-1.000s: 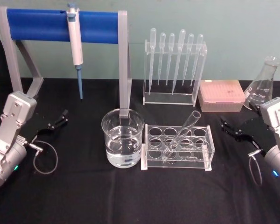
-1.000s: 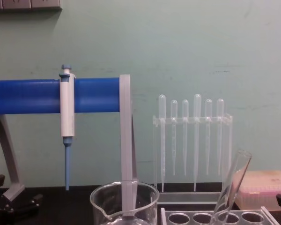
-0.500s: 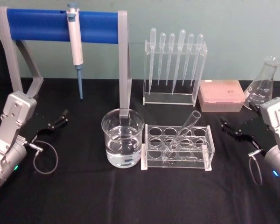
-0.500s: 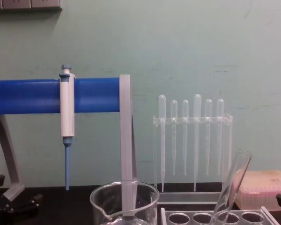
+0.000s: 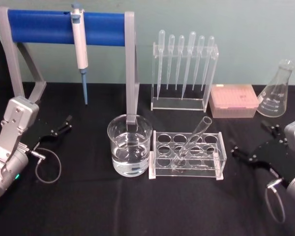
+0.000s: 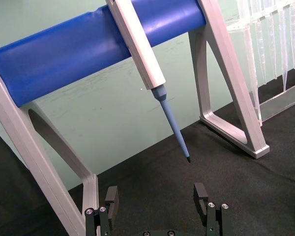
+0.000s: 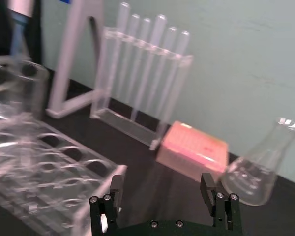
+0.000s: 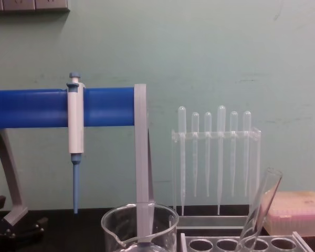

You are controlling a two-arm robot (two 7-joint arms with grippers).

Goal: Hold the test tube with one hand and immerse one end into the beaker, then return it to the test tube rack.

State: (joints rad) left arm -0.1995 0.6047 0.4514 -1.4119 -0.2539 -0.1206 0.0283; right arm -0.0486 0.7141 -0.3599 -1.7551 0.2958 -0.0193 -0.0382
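Note:
The test tube [image 5: 193, 140] is a clear glass cylinder leaning in the acrylic rack [image 5: 187, 155], with its mouth pointing up and to the right. From the chest it shows as a slanted tube [image 8: 260, 210]. The beaker [image 5: 130, 144], part filled with clear liquid, stands just left of the rack; its rim [image 8: 139, 214] sits low in the chest view. My right gripper [image 5: 253, 139] hovers open to the right of the rack, holding nothing [image 7: 161, 186]. Far to the left, my left gripper [image 5: 59, 127] rests open near the blue stand, also holding nothing [image 6: 156, 194].
A blue-barred stand [image 5: 64, 27] carries a micropipette [image 5: 79, 44] at the back left. A pipette rack [image 5: 183, 73], a pink tip box [image 5: 233, 100] and a conical flask [image 5: 278, 91] line the back right. Black cloth covers the table [image 5: 152, 206].
My right arm has pulled back toward me and to the right, so its gripper now sits beside the rack's right end. The left arm, tube and beaker are unmoved.

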